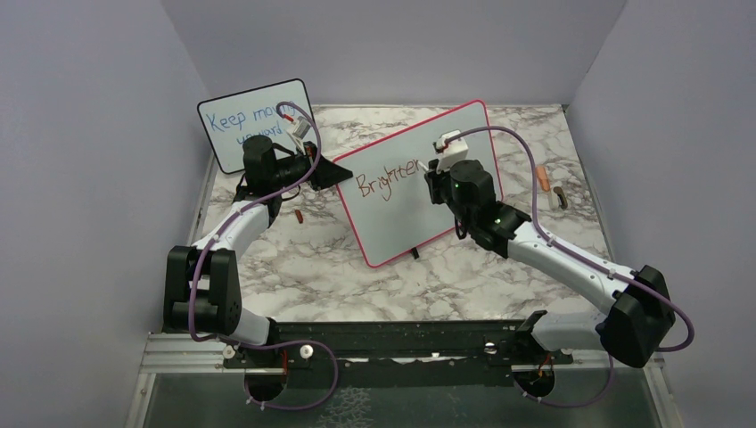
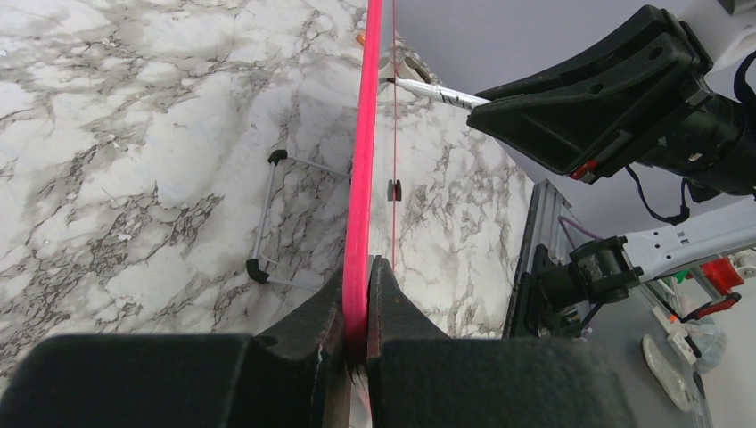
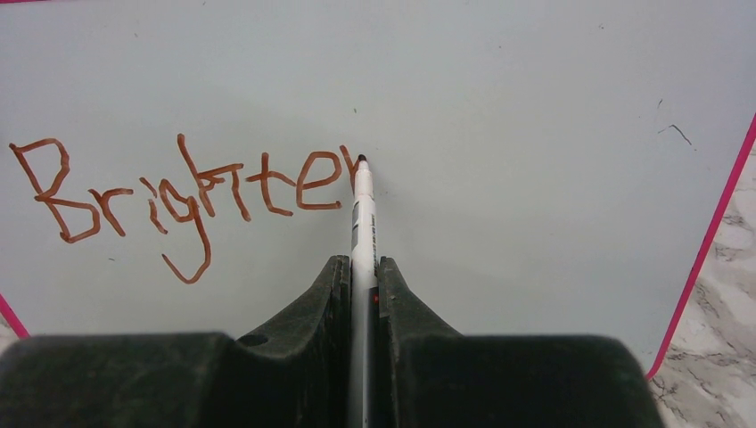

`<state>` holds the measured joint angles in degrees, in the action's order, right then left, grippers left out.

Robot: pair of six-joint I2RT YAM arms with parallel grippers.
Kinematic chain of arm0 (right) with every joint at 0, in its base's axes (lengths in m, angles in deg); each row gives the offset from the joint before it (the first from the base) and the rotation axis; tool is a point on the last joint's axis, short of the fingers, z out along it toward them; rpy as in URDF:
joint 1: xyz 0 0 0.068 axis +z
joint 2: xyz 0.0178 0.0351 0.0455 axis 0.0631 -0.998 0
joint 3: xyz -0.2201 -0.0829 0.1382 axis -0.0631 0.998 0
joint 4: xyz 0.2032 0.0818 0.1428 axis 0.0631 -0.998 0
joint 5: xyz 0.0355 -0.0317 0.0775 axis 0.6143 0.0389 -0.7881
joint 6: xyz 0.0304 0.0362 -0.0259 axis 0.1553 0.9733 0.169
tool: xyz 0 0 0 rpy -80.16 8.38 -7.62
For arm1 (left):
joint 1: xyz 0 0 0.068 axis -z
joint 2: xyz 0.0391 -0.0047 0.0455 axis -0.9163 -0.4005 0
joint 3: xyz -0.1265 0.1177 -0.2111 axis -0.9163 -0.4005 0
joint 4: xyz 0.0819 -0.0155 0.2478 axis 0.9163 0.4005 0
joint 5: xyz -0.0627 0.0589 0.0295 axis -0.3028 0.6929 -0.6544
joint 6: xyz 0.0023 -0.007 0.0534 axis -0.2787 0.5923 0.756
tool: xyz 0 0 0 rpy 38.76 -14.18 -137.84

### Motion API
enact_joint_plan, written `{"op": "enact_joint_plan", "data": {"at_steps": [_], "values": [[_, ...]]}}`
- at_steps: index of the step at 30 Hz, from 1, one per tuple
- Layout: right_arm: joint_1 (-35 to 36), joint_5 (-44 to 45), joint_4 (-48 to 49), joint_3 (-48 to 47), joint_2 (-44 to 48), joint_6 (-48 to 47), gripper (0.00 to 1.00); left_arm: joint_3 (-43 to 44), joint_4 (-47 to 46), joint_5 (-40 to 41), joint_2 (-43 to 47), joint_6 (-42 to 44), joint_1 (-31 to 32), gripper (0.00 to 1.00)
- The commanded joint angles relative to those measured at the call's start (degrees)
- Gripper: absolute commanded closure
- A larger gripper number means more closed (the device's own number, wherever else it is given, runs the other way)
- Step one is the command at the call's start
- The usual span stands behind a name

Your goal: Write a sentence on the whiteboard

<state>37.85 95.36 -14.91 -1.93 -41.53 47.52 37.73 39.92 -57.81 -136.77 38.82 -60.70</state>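
Note:
The red-framed whiteboard [image 1: 419,209] stands tilted at the table's middle. My left gripper [image 1: 332,172] is shut on its left edge; in the left wrist view the jaws [image 2: 358,299] pinch the pink frame [image 2: 364,152]. My right gripper [image 1: 434,183] is shut on a white marker [image 3: 362,223], tip touching the board [image 3: 535,116] at the top of the last letter. The sentence [image 3: 178,196] reads "Brighter" in reddish-brown, also visible in the top view [image 1: 388,176]. The marker also shows in the left wrist view [image 2: 428,91].
A smaller black-framed board [image 1: 234,120] with blue writing stands at the back left, partly hidden by the left arm. An orange marker cap [image 1: 545,178] and a small dark item [image 1: 560,194] lie at the right. A small red piece [image 1: 299,216] lies near the left arm.

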Motion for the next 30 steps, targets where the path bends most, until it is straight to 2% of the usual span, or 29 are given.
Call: {"op": "enact_joint_plan", "data": {"at_steps": [1,30], "values": [[-0.86,0.97,1.78,-1.51,-1.16,-0.34,0.99,-0.76,5.76,2.07,-2.45,4.98,1.04,1.0],[-1.36,1.54,-1.29,-0.17,5.56,-0.78,0.99,-0.49,6.86,2.56,-2.2,5.59,1.06,1.0]]}}
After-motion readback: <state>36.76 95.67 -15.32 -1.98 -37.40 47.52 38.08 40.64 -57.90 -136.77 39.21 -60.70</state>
